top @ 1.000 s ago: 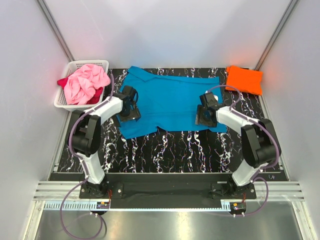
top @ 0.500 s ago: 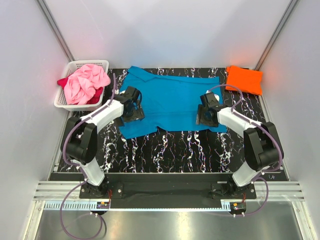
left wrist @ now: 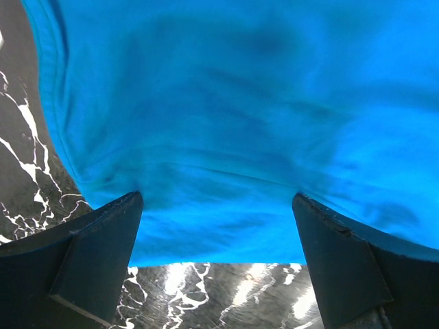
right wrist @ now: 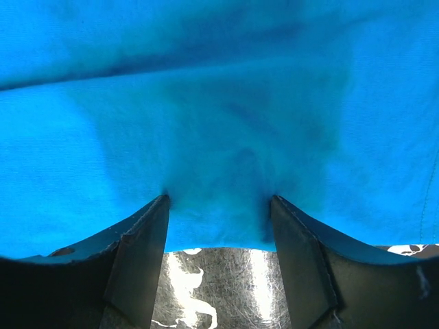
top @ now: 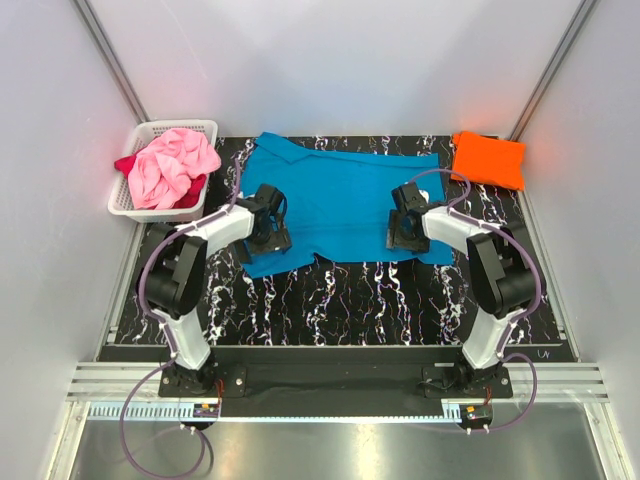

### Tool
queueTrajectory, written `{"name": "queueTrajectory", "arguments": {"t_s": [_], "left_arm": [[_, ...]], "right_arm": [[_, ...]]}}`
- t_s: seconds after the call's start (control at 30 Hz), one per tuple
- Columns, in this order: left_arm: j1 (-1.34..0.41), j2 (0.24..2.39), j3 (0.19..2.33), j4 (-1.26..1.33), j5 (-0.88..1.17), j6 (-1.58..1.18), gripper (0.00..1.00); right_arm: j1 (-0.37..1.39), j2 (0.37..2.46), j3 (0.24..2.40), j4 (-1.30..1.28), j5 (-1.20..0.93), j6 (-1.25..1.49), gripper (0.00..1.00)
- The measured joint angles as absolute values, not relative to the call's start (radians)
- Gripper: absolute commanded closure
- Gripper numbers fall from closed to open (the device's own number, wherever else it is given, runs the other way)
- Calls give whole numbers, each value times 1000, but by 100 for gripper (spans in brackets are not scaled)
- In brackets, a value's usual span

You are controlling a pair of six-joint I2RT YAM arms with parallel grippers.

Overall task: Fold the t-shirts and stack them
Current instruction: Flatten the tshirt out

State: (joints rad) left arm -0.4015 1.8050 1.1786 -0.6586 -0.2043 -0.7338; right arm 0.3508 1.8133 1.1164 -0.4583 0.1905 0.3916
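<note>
Arms (top: 215, 225) low, left fingers (left wrist: 89, 253), right fingers (right wrist: 137, 260) apart on turquoise t-shirt (top: 340, 200).

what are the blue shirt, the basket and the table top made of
The blue shirt: soft matte knit cloth, probably cotton; it wrinkles and shows a stitched hem. The basket: white rigid plastic, by its moulded lattice. The table top: black with white veins, slightly glossy; marble-look, perhaps a printed laminate.

You have a black, white-veined table (top: 330, 300) carrying the turquoise t-shirt (top: 340, 200) spread flat across its far middle, the folded orange t-shirt (top: 488, 158) at its far right corner, and the white lattice basket (top: 178, 124) at its far left corner.
</note>
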Motion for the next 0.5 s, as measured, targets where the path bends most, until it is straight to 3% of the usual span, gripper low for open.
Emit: {"name": "queueTrajectory", "arguments": {"t_s": [0.5], "left_arm": [[-444,1734,1041,-580,-270,-764,1]], "right_arm": [[392,1716,1003,-464,184,493,36]]}}
